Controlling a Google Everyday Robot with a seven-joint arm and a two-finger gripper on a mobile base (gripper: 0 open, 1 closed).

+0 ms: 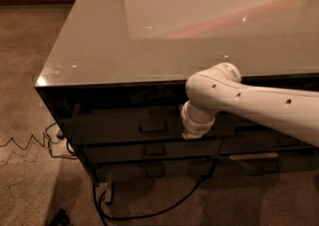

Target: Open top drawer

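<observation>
Gripper (192,133) at top drawer (109,126) (cables (144,216) below)

1. The arm (259,104) was a thick, smooth white tube with a rounded joint.
2. Small dark round holes dotted its shell.
3. The cream-tipped gripper (191,133) hung below a ribbed white wrist, against the top drawer (114,128).

I read the top drawer (114,125) as the uppermost front directly under the worktop (99,46) edge. It is wide, dark grey-brown, flat and glossy, and it runs level. Its handle (153,127), a small rectangular bar, is centred on the front. I cannot tell whether the front stands forward of the cabinet face or lies flush. The gripper (191,133) is at the drawer front, just right of the handle and near handle height. I cannot confirm contact.
</observation>
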